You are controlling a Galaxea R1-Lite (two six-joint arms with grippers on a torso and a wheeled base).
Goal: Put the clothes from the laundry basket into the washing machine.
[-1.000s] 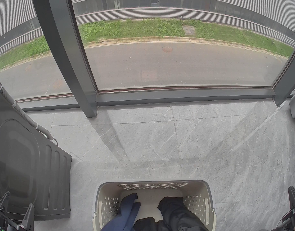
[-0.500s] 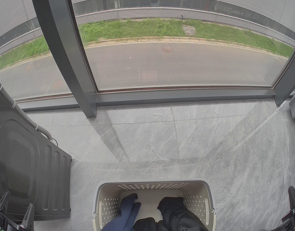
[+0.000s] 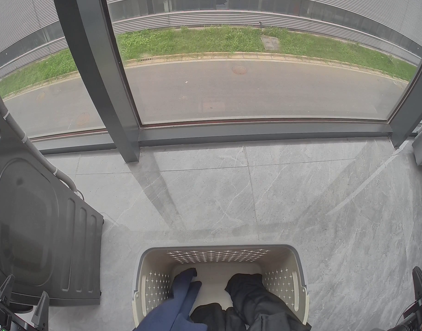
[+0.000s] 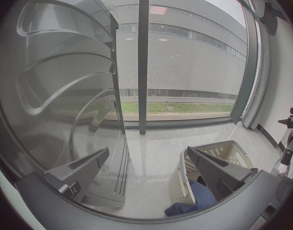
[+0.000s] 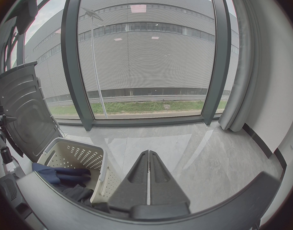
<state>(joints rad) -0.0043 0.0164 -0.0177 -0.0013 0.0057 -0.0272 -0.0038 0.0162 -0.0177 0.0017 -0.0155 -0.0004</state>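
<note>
two garments, blue [image 3: 172, 306] and black [image 3: 259, 299], side by side in basket [image 3: 218, 256] on floor, blue toward left. washer [image 3: 41, 235] just left of basket. left gripper [image 4: 147, 150]: hung low beside washer, fingers parted, gripped nothing. right gripper [image 5: 148, 155]: hung right of basket, fingers pressed together, empty.
</note>
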